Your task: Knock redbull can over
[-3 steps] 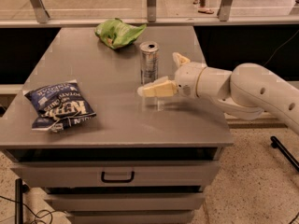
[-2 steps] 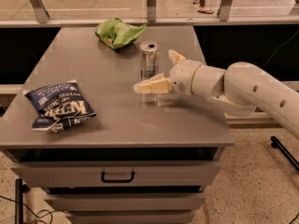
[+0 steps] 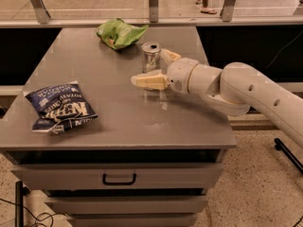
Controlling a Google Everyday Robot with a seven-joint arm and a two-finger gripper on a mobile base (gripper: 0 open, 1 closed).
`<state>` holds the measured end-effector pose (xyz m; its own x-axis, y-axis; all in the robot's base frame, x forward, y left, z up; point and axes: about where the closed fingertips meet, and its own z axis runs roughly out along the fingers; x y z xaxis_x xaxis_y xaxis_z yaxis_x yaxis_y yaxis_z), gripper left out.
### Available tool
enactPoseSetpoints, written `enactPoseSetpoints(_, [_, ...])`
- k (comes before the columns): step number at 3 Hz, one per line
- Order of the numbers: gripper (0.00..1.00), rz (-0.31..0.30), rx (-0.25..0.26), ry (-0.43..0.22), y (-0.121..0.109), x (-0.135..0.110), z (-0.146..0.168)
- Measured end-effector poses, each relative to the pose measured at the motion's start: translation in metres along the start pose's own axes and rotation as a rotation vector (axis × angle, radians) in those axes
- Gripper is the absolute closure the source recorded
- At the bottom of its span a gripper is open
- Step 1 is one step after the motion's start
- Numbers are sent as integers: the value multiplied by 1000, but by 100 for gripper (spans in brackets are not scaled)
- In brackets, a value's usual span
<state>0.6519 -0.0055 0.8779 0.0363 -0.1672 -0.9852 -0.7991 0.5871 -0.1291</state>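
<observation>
Three items are carried on the grey table (image 3: 118,126) and are listed by their place relative to the jaws.

Item 1: redbull can (image 3: 151,56). Slim silver can, set upright, its round pull-tab top seen from above. It is placed within the spread of the jaws: one pale tip is seen across the front of its lower part, and the other is just behind it toward the picture's right. Whether either tip is touching the can cannot be told.

Item 2: green snack bag (image 3: 120,32). Crumpled and laid near the far edge of the table, beyond the jaws and a little toward the picture's left. It is near the can but apart from it.

Item 3: dark blue chip bag (image 3: 59,109). White lettering, laid flat, well apart from the jaws, toward the picture's left and nearer the front edge.

Jaws: released and spread apart, with nothing clasped. They are held low over the right half of the table at the end of the white arm (image 3: 236,86), which is brought in from the picture's right.

Fittings: drawers are set below the tabletop, the upper one fitted with a dark handle (image 3: 119,178).
</observation>
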Motion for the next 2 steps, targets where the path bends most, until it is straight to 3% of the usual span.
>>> enactPoseSetpoints(2, [65, 14, -12, -5, 2, -3, 2])
